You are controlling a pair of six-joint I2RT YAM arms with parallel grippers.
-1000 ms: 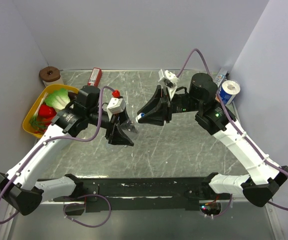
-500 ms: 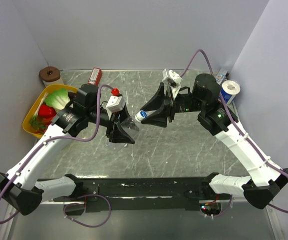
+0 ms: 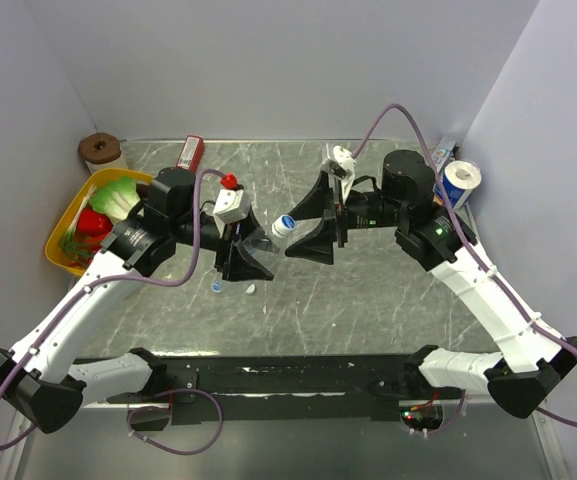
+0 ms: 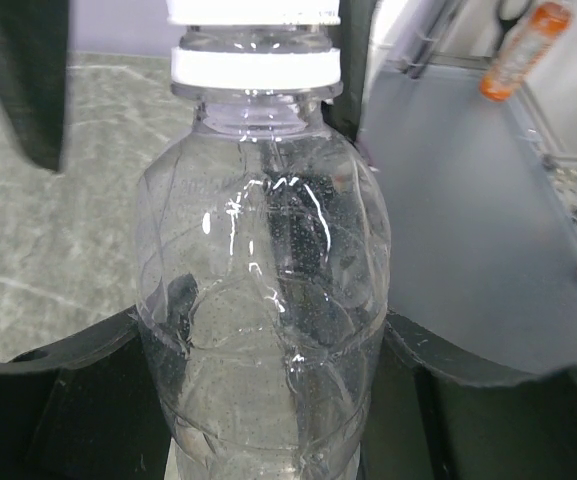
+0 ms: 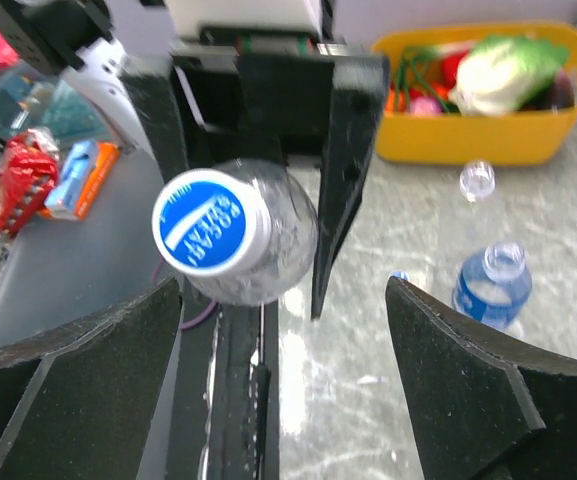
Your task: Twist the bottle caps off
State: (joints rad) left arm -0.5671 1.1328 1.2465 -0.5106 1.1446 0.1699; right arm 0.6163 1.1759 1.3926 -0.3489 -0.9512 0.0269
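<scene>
The left end effector (image 3: pixel 249 252) is clamped on a clear bottle (image 4: pixel 263 330) held above the scratched grey bench (image 3: pixel 368 300). The right end effector (image 3: pixel 305 227) stands open, spread around its blue-and-white cap (image 5: pixel 210 222); pale walls (image 3: pixel 268 70) enclose the bench.

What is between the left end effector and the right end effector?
The blue cap of the bottle that the left end effector holds; the open right end effector faces it. The top external view shows this.

White lettering on the blue cap (image 5: pixel 211 222), unreadable
</scene>
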